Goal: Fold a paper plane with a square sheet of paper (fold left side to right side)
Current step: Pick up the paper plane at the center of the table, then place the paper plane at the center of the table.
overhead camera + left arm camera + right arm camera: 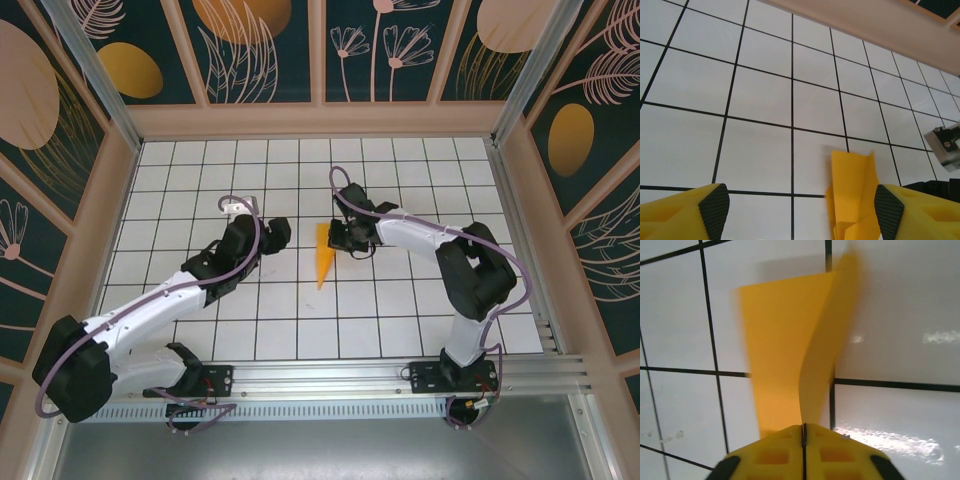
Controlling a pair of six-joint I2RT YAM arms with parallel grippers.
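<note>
The square sheet of paper, orange-yellow, is folded into a slim pointed paper plane (323, 256) lying on the white tiled floor between the two arms. In the right wrist view one long flap of the paper plane (785, 345) stands up and runs into the seam of my right gripper (803, 426), whose jaws are shut on it. My right gripper (341, 238) sits at the plane's right edge. My left gripper (282, 233) is just left of the paper, apart from it. Seen from the left wrist, the left gripper (801, 202) is open, and the folded paper (852, 192) lies near its right pad (888, 204).
The tiled floor (400, 320) has a black grid. Beige walls (320, 120) with dark floral panels close it in on three sides. An aluminium rail (330, 375) with both arm bases runs along the near edge.
</note>
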